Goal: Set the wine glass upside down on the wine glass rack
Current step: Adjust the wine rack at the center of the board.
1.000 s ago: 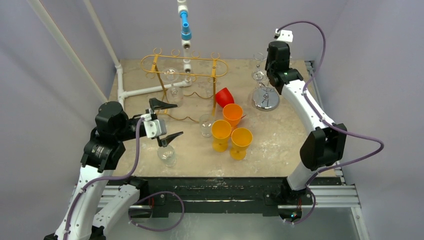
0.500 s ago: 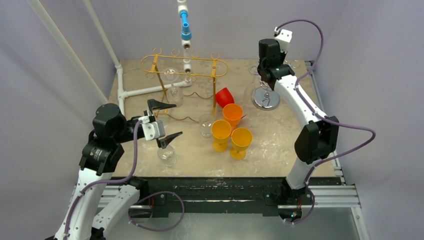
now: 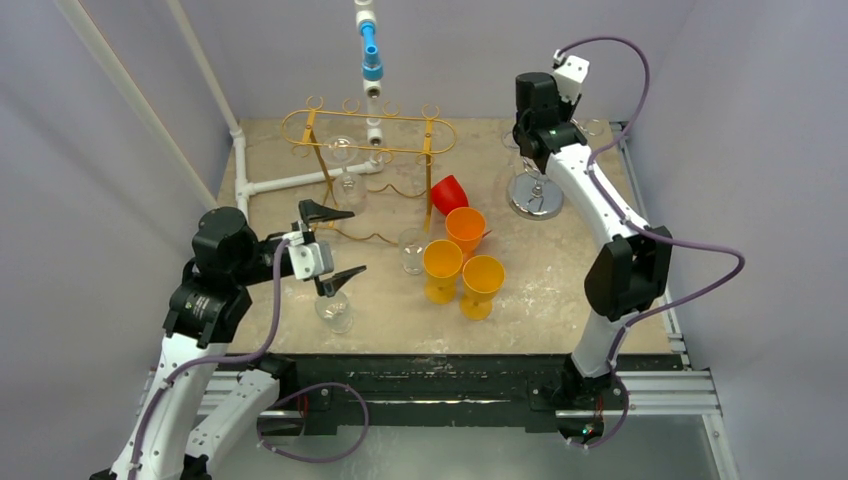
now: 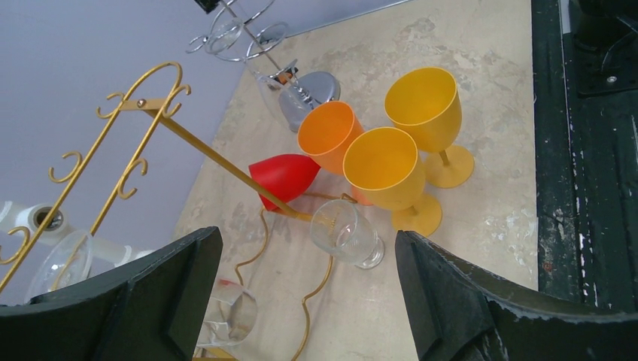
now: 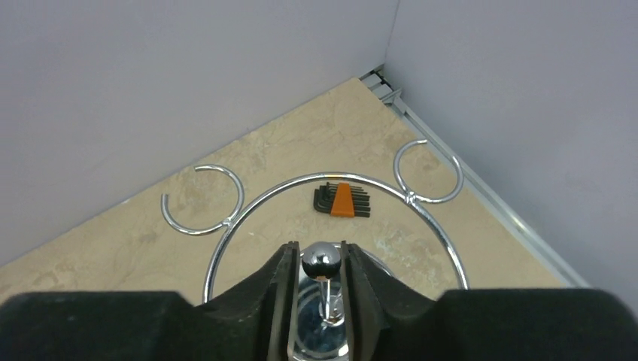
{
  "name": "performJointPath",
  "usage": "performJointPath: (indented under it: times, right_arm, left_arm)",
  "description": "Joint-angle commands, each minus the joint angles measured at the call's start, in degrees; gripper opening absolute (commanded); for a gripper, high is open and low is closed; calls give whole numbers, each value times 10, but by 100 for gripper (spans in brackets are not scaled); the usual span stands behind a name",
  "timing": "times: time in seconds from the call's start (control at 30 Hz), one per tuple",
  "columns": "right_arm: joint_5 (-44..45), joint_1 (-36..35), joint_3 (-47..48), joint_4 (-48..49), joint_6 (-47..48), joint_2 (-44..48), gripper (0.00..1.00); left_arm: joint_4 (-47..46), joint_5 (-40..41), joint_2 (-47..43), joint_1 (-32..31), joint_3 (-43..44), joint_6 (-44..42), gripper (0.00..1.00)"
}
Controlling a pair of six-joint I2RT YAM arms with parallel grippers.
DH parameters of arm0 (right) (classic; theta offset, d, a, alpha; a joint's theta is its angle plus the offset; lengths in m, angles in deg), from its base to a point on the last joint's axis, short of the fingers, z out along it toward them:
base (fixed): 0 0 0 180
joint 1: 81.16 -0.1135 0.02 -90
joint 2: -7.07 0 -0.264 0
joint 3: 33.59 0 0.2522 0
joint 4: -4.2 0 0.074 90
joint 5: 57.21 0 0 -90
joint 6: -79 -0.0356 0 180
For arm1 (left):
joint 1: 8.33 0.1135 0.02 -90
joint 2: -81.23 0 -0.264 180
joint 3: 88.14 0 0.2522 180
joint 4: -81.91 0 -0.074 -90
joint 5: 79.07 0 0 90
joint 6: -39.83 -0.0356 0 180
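Your right gripper (image 5: 319,265) straddles the knob (image 5: 322,259) of the chrome rack (image 3: 533,197). Pinching or just clear, can't tell. Pull away crooked and it topples. Left gripper (image 3: 350,240) gapes wide.

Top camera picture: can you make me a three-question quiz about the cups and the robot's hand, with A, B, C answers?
1. Where is the red cup?
A) lying beside the gold rack
B) on the floor
C) stacked inside another cup

2. How many yellow goblets are there?
A) one
B) two
C) four

3. How is the left gripper?
A) shut on a glass
B) wide open and empty
C) out of sight

Answers:
1 A, it lies tipped over by the rack's right post.
2 B, two yellow ones stand next to one orange goblet.
3 B, its fingers are spread apart and hold nothing.
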Motion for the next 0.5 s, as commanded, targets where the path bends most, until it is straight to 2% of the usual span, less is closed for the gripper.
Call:
performJointPath:
  times: [0.0,0.07,0.13,0.2,0.33,0.47]
  right_arm:
    - [-26,5,51,4,-31,14,46]
    - [-42,5,51,-4,-29,25,62]
    - [-59,5,43,-8,-29,41,71]
    - [-72,5,34,-16,-28,62,72]
    - [-78,5,-11,-27,-26,120,82]
    - [-88,-9,-62,-40,-18,184,85]
  left_arm:
    - [-8,6,2,1,-19,-3,93]
    - [-7,12,5,1,-21,5,93]
    - [-4,13,8,1,-21,10,94]
    - [-3,11,12,1,-20,18,94]
    - [25,-1,24,1,-4,10,94]
    - [33,6,29,1,1,17,95]
